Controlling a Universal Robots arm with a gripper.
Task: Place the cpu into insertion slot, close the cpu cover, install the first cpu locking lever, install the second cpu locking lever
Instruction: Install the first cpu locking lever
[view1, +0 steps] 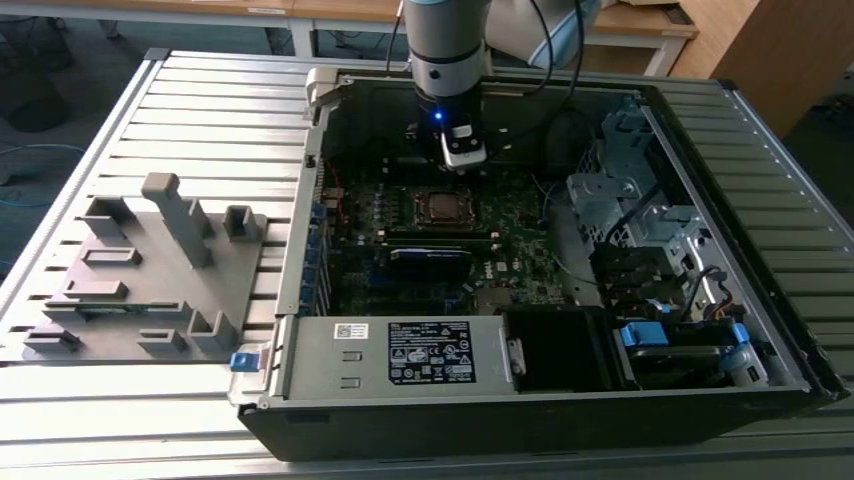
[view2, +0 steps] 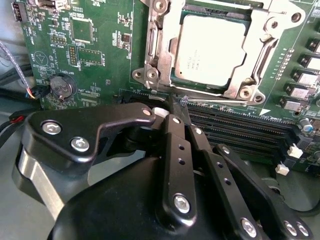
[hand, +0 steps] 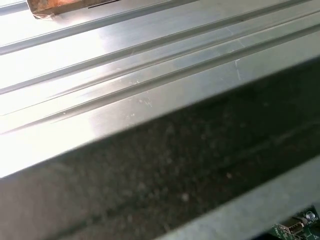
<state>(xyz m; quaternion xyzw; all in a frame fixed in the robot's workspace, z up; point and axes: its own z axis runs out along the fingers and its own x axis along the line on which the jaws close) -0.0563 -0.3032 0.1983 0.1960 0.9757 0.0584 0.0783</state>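
Observation:
The cpu (view2: 210, 50) lies flat in the insertion slot (view2: 156, 71) on the green motherboard (view2: 100, 55), its silvery top showing. The cpu cover (view2: 262, 27), a silver frame, lies down around it. My gripper (view2: 176, 104) hovers just beside the socket's edge, over the nearest memory slot, with its black fingers (view2: 172, 145) pressed together and nothing between them. In the exterior view the gripper (view1: 463, 158) hangs inside the open computer case, slightly behind the cpu (view1: 441, 206). I cannot tell how the locking levers stand.
Long black memory slots (view2: 240, 125) run beside the socket, and a coin battery (view2: 61, 87) sits on the board. The case holds a power supply (view1: 414, 350) and drive cages (view1: 627, 200). A grey fixture (view1: 147, 270) stands on the ribbed table (hand: 125, 75) at the exterior view's left.

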